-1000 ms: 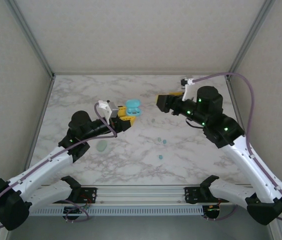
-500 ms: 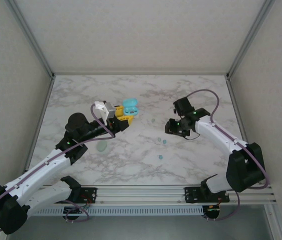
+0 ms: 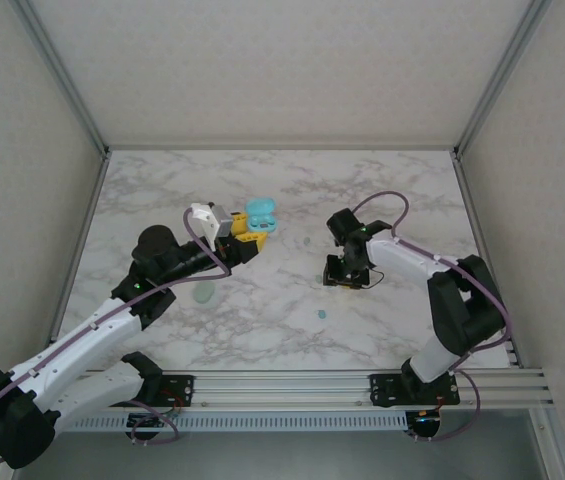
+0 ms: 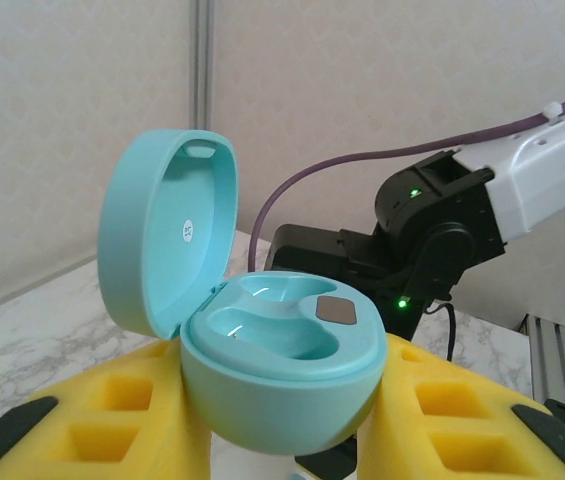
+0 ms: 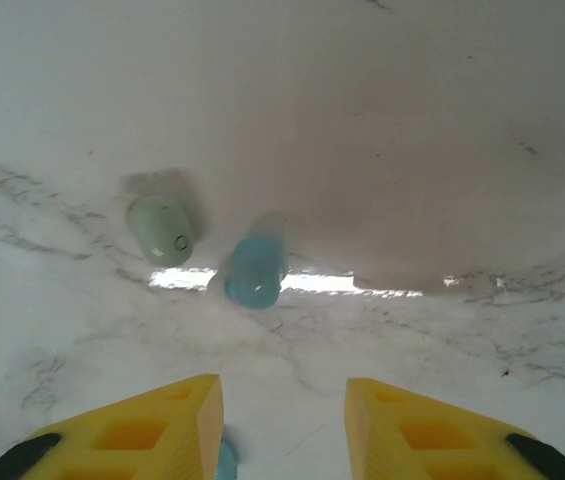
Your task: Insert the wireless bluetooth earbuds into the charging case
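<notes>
Above the desk point(image 3: 162, 190), the left gripper's point(image 3: 247, 232) jaws pinch the open charging case point(image 4: 280, 368). The right gripper's point(image 5: 284, 400) jaws stand apart, just short of a blue earbud point(image 5: 254, 272) and a pale green earbud point(image 5: 162, 230).

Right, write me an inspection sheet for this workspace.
Surface: marble table, flat.
Job's things: charging case open, both wells empty; blue earbud and pale earbud loose on the table, apart; third earbud nearer the arm bases.
Clutter: pale oval object, perhaps a second case.
Tools: left tool shut on the charging case; right tool open, pointing down just short of the two earbuds.
Cables: purple cable looping free on the right side; a similar one on the left.
Surroundings: pale walls, metal frame posts.
</notes>
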Robot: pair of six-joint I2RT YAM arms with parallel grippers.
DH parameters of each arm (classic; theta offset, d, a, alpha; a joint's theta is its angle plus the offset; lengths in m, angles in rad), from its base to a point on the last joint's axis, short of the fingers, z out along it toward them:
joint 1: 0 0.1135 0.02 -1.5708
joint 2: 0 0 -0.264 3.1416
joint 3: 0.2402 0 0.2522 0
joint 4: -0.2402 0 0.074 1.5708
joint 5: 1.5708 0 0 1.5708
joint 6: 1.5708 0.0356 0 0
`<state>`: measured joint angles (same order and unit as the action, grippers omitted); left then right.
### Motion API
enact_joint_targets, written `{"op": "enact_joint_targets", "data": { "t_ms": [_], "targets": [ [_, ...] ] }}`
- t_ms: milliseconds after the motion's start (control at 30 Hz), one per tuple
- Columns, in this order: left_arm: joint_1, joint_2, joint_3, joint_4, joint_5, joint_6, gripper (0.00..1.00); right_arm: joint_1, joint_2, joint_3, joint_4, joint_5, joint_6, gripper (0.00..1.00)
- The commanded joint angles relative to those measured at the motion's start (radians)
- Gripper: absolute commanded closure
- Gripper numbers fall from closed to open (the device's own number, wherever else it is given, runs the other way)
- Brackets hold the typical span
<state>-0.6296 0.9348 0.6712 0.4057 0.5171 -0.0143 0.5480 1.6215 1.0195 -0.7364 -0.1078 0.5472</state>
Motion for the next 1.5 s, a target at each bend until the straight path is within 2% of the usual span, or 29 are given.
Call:
{"op": "enact_joint_targets", "data": {
  "t_ms": [0,533,967,1267,1467],
  "targets": [
    [-0.009,-0.008,0.015,-0.002,-0.005,0.017,0.82,0.006,0.038,0.037,0.015,0.024,0.010,0.63],
    [-0.009,0.001,0.023,-0.022,-0.009,0.017,0.82,0.004,0.104,0.036,0.030,0.062,-0.011,0.66],
    [-0.009,-0.008,0.017,-0.035,-0.014,0.021,0.81,-0.044,0.026,-0.041,0.017,0.090,-0.026,0.66],
    [-0.009,-0.011,0.015,-0.046,-0.014,0.024,0.81,-0.058,-0.021,-0.022,-0.003,0.108,-0.008,0.66],
    [-0.009,-0.015,0.015,-0.051,-0.019,0.028,0.81,-0.057,-0.040,0.003,0.014,0.070,-0.001,0.65]
  ]
}}
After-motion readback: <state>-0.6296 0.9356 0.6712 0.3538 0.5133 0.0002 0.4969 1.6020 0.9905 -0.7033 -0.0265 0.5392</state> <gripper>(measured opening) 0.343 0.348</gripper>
